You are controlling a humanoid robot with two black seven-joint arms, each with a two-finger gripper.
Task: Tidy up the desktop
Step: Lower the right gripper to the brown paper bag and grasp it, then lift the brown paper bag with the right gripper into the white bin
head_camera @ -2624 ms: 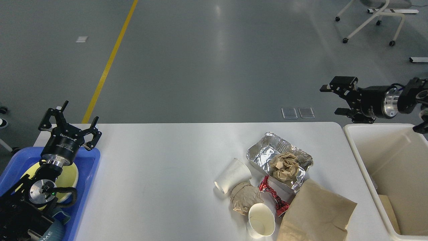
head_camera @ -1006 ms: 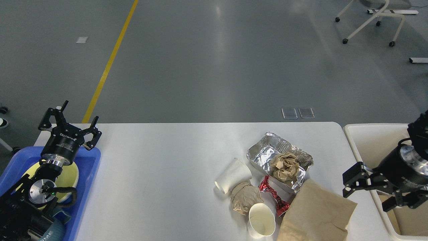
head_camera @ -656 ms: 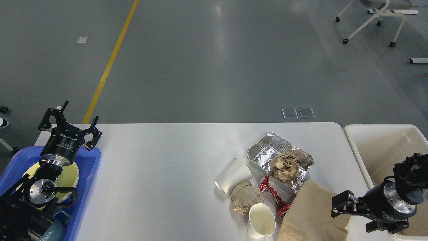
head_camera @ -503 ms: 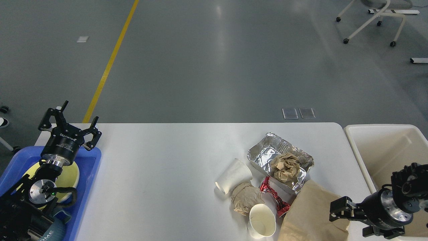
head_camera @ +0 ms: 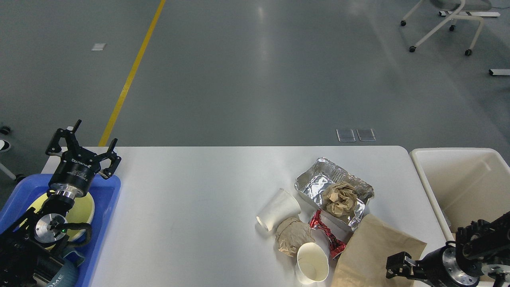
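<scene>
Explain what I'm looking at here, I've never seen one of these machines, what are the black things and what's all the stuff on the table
This picture is taken from the robot's own head, looking down at a white desktop. The black things are its two arms. The left end effector hangs open and empty over a blue tray that holds a yellow plate. The right end effector sits low at the edge of a brown paper bag; I cannot tell whether it is open. Litter lies on the desktop: a foil container with crumpled brown paper inside, two white paper cups, another paper wad and a red wrapper. A cream bin stands at the right.
</scene>
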